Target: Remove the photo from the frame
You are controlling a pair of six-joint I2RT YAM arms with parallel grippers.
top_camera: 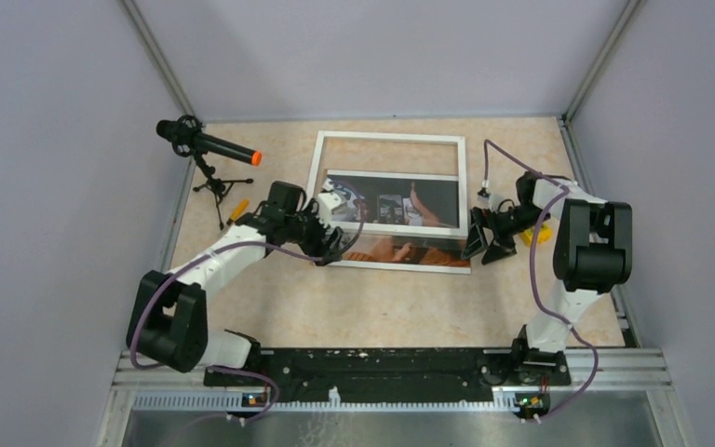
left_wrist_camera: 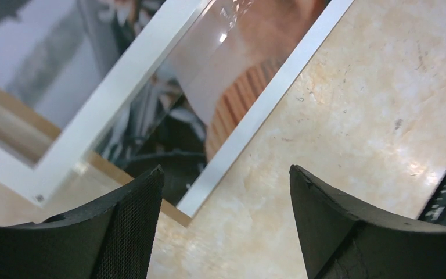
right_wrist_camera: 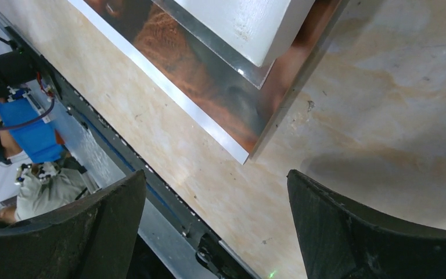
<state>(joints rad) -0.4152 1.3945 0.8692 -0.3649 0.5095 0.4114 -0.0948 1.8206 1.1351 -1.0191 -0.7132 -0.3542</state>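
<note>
The white frame [top_camera: 389, 139] lies flat at the back middle of the table. The dark glossy photo [top_camera: 400, 203] lies under its near half and sticks out toward me, ending in a pale near edge [top_camera: 400, 265]. My left gripper [top_camera: 331, 244] is open and empty at the photo's near left corner. In the left wrist view [left_wrist_camera: 226, 195] that corner lies between its fingers [left_wrist_camera: 130, 224], under the frame bar [left_wrist_camera: 125, 87] and photo [left_wrist_camera: 238, 99]. My right gripper [top_camera: 486, 246] is open and empty just off the near right corner. The right wrist view [right_wrist_camera: 218, 200] shows the photo [right_wrist_camera: 209, 87] and frame corner [right_wrist_camera: 250, 23].
A telescope on a small tripod [top_camera: 207, 149] stands at the back left, with a small orange-handled tool [top_camera: 235, 212] beside it. A small yellow block [top_camera: 540, 235] lies behind my right gripper. The black base rail [top_camera: 382, 365] runs along the near edge.
</note>
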